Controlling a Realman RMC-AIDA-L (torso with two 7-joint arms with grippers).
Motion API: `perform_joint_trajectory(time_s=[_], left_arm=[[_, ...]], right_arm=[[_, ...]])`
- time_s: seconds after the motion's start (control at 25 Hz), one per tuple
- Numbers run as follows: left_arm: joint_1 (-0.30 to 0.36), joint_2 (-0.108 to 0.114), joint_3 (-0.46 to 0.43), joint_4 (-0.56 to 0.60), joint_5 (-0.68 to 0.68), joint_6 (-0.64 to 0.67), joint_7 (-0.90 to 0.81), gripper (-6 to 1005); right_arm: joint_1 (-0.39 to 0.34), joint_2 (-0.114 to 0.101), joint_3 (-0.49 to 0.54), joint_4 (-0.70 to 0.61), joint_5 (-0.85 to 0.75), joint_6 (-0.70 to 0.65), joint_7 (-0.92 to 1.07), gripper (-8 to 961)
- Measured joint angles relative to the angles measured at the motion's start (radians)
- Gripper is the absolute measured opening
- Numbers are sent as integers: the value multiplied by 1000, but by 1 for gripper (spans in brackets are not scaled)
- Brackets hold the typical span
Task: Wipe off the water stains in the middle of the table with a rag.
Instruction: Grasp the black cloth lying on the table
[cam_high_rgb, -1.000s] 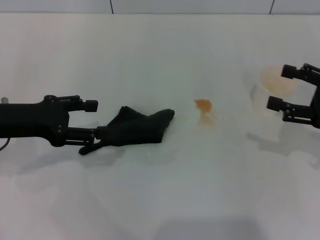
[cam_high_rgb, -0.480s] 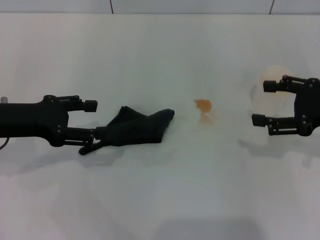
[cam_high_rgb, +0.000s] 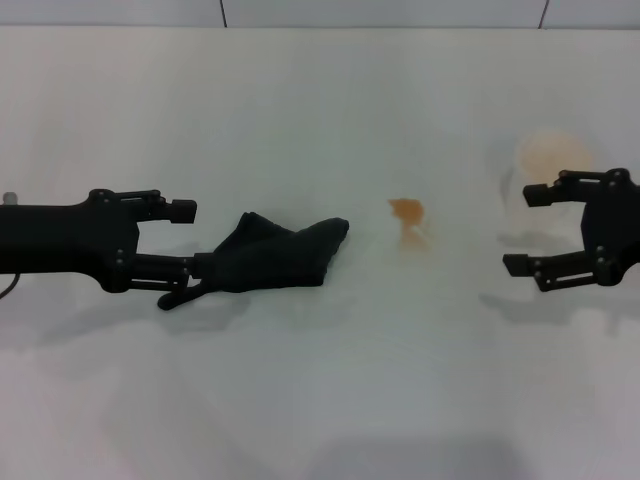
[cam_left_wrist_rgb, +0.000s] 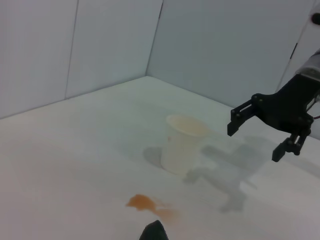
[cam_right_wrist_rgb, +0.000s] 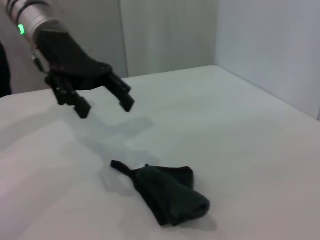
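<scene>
White table (cam_high_rgb: 320, 400): soft, dark rag (cam_high_rgb: 275, 258) lies at nine o'clock of water stains (cam_high_rgb: 408, 213). Left gripper (cam_high_rgb: 185, 238) open above it, untouched; judged best pinched at bunched middle. Right gripper (cam_high_rgb: 535, 228) open.

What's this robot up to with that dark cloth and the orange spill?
It is meant to wipe up the water stains, an orange blot mid-table, with the rag. Nothing is wiped yet. The left claw hangs open above the table, just short of the rag, which lies loose. The right claw, also open and empty, hovers in front of a white cup on the right.
</scene>
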Motion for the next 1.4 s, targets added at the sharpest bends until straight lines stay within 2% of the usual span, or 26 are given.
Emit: perform_joint_trajectory(time_s=[0.4,0.52,0.76,0.88,0.92,0.96,1.16,1.28,1.4], left_arm=[[-7,4,-1,1,0,0,2,846],[-11,11,-1,1,4,0,-2,846],[-73,56,6,5,55,15,-62,845],[-127,72,6,15,148,16,-96,845],[-168,75,4,25,231,12,-114,845],[-168,75,4,25,231,12,-114,845],[-265,73,4,25,375,-12,-129,845],[-298,54,7,21,426,-41,-127,845],[-310,23,18,21,453,-74,-121,845]], right_arm=[[15,0,-25,-13,-21,7,29,870],[15,0,-25,-13,-17,10,32,869],[16,0,-36,-23,-14,13,55,869],[16,2,-60,-23,-7,34,59,869],[16,2,-68,-23,-4,42,62,869],[17,2,-80,-23,-2,52,65,870],[19,2,-114,-20,1,77,80,870],[19,2,-134,-18,9,90,85,870],[18,2,-146,-15,15,96,85,869]])
